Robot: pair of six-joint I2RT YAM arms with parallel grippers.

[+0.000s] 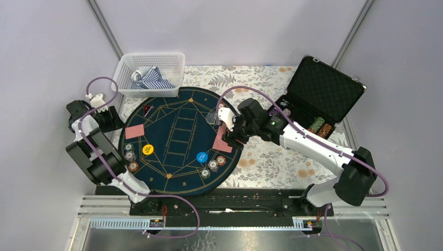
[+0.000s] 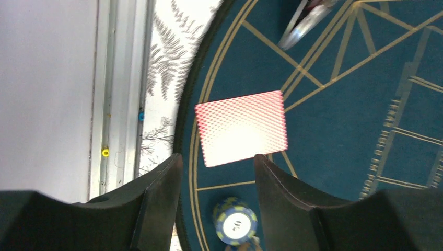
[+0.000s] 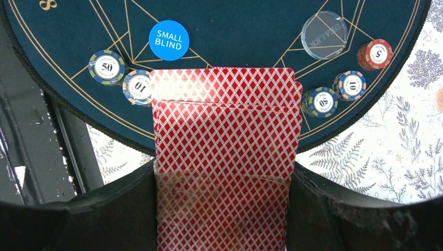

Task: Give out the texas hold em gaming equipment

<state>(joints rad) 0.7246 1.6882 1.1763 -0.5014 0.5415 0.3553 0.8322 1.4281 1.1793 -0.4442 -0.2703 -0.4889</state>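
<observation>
One red-backed card (image 2: 241, 127) lies flat on the left side of the dark blue mat (image 1: 177, 157). My left gripper (image 2: 217, 162) hovers open just short of it, holding nothing. A chip stack (image 2: 236, 221) stands on the mat below its fingers. My right gripper (image 3: 223, 172) is shut on a fanned pack of red-backed cards (image 3: 224, 125) over the mat's right edge. Beyond the pack lie the blue small-blind disc (image 3: 168, 40), the clear dealer disc (image 3: 324, 35) and chip stacks (image 3: 106, 67) (image 3: 350, 84). A yellow disc (image 1: 148, 149) lies near the left chips (image 1: 130, 156).
An open black case (image 1: 318, 94) with more chips (image 1: 319, 127) stands at the back right. A white basket (image 1: 151, 65) holding a striped cloth sits at the back left. A metal frame rail (image 2: 112, 78) runs along the table's left edge.
</observation>
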